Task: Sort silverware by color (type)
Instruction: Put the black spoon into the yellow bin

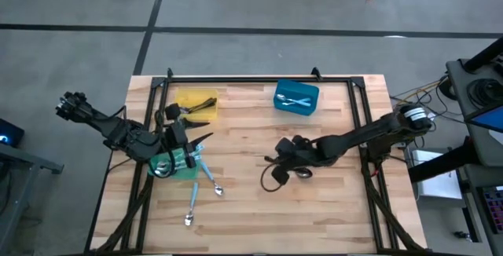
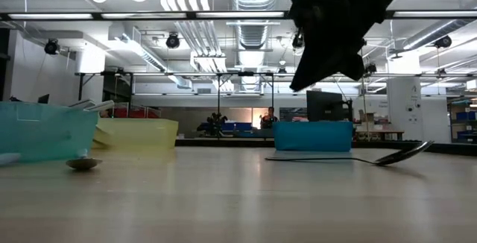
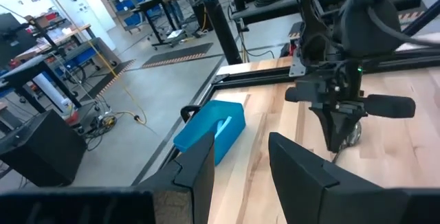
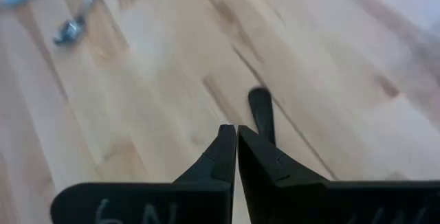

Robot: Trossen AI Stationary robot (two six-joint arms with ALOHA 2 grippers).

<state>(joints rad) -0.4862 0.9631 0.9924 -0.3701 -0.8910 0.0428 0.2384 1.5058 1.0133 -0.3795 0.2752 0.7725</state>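
Observation:
My right gripper [image 4: 237,136] is shut with nothing in it and hangs above mid-table [image 1: 280,165], fingers slanting down. Just beyond its tips a spoon with a dark handle [image 4: 260,113] and a silver bowl [image 2: 395,156] lies on the wood. My left gripper [image 3: 240,172] stands open and bare over the green bin [image 1: 167,167]. Two spoons with light blue handles [image 1: 209,174] [image 1: 192,206] lie on the table beside that bin. The yellow bin [image 1: 195,103] holds dark utensils, and the blue bin [image 1: 296,97] holds light blue ones.
A black frame [image 1: 259,80] borders the table's far edge and sides. Bare wood stretches between the two arms and along the near edge. In the low view the green bin stands close at the left, with the yellow bin behind it and the blue bin farther back in the middle.

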